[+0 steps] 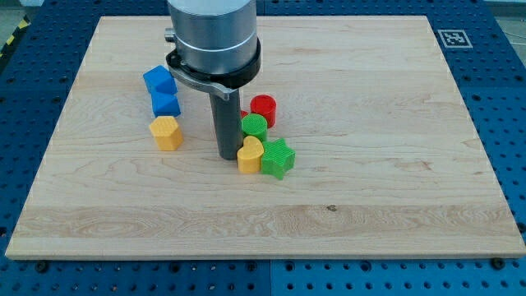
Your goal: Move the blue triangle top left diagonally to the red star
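My tip (228, 156) rests on the board just left of the yellow heart (250, 154), almost touching it. Two blue blocks sit at the view's upper left. The upper one (159, 80) has an angled outline and looks like the cube. The lower one (166, 103) looks like the triangle and touches it. A small sliver of a red block (243, 114) shows just right of the rod, mostly hidden behind it, so I cannot make out its shape. The tip is well to the right of and below the blue blocks.
A yellow hexagon (166, 132) lies below the blue triangle. A red cylinder (263, 108), a green cylinder (254, 126) and a green star (278, 158) cluster to the right of the rod. The arm's grey body (212, 33) hides the board's top middle.
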{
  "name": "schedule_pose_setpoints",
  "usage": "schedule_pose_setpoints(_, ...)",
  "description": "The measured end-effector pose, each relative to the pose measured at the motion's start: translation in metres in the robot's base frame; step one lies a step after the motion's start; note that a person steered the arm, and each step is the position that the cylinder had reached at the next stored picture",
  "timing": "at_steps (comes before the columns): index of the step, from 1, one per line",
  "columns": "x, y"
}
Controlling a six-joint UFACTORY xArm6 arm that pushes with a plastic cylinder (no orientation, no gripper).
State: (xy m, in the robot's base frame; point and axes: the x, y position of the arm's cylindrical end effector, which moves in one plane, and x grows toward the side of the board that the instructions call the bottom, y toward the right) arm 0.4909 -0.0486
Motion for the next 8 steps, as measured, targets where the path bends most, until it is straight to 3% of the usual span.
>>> schedule_pose_setpoints(2, 0.006, -0.005)
schedule_pose_setpoints(6, -0.007, -0.143)
schedule_pose_setpoints(8, -0.007, -0.153)
